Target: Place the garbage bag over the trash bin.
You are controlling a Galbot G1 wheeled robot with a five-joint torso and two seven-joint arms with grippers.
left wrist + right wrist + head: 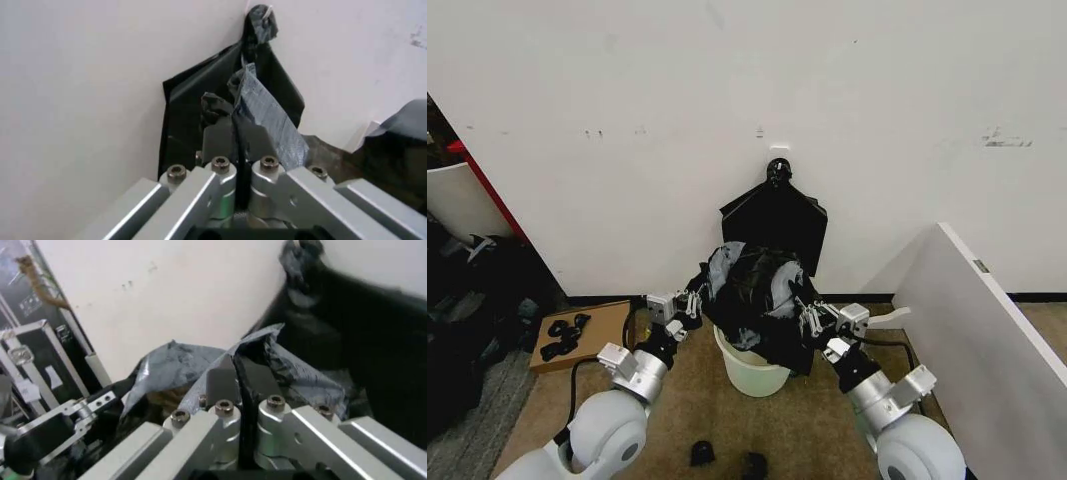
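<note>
Looking down from the head view, the garbage bag [757, 290] is a crinkled, glossy black mass spread above the trash bin [749, 372], a cream-white bucket standing on the floor against the white wall [627, 120]. The bag's mouth is held up above the bin's rim, stretched side to side between the two arms. The left gripper [689, 305] pinches the bag's edge on the left of the bin; the right gripper [812, 320] pinches the opposite edge on the right. Both sit well above rim height, just beside the bin, equally near it. The bag already drapes over much of the bin's top and hangs down its right side, so the move in hand looks like drawing the open edge down around the rim. Behind the bin, a flat, smooth black bundle [774, 215] gathered to a top knot hangs on the wall; it is a separate thing.

In the left wrist view, the left gripper [235, 131] has its jaws pressed together on a thin fold of the garbage bag [267, 117], which rises grey and shiny past the fingertips. The black bundle [193, 105] lies beyond, against the wall. This view confirms the firm pinch that the head view only suggests.

In the right wrist view, the right gripper [237, 377] is likewise clamped on a fold of the garbage bag [293, 370]. More crumpled bag stretches away from it, and the other arm's gripper [60, 420] appears farther off across the span, which shows the bag is held taut between the two.
</note>
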